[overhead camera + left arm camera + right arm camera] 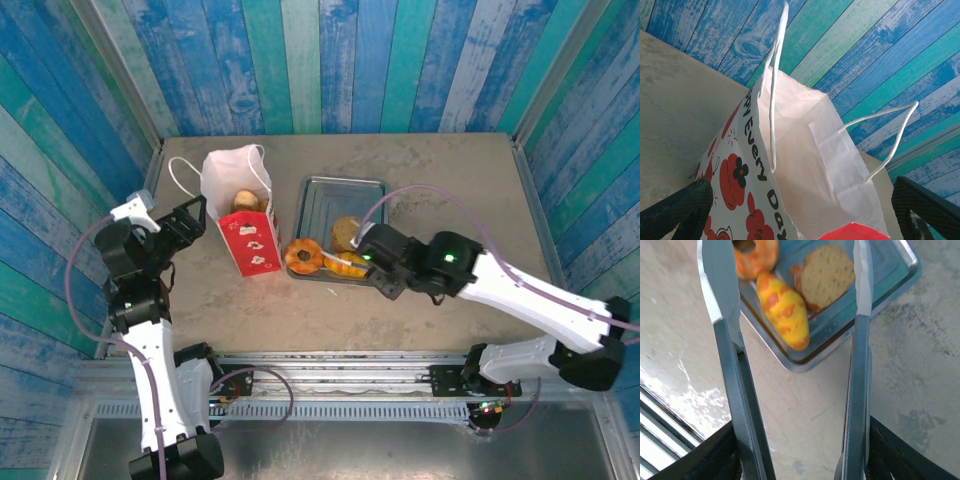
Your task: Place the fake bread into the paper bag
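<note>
1. Got left hand (pixel 195 222) spread wide, paper bag (pixel 250 245) just right of it, far-left on desk (pixel 450 180).
2. Got right hand (pixel 380 268) pinching tongs (pixel 730 365), fake bread (pixel 347 232) on tray (pixel 345 183) just left.

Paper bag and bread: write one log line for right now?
left gripper: open by paper bag | right gripper: holds open tongs at tray | tray: donut, bun, roll | bag: upright, bread inside
</note>
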